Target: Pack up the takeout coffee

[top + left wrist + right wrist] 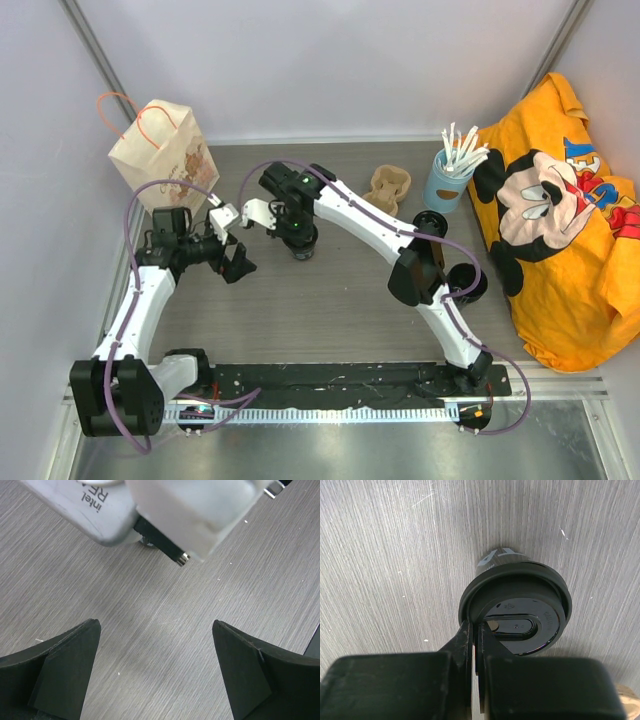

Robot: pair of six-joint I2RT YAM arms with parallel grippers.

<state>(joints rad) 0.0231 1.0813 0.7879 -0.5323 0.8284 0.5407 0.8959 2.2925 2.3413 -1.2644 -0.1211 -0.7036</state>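
The takeout coffee (520,610), a black cup with a lid and a dark recessed centre, stands upright in the middle of the table (302,248). My right gripper (476,626) is shut on the near-left rim of its lid, one finger inside the rim and one outside; from above the gripper (299,236) hides most of the cup. Whether the cup rests on the table cannot be told. My left gripper (155,625) is open over bare table, empty, just left of the cup (238,264). The cardboard carrier (388,187) lies behind, to the right.
A paper bag (165,150) stands at the back left. Two more black cups (430,222) (470,285) sit by the right arm. A blue cup of stirrers (448,180) and an orange shirt (560,210) fill the right. The right wrist's camera housing (100,510) looms close above the left gripper.
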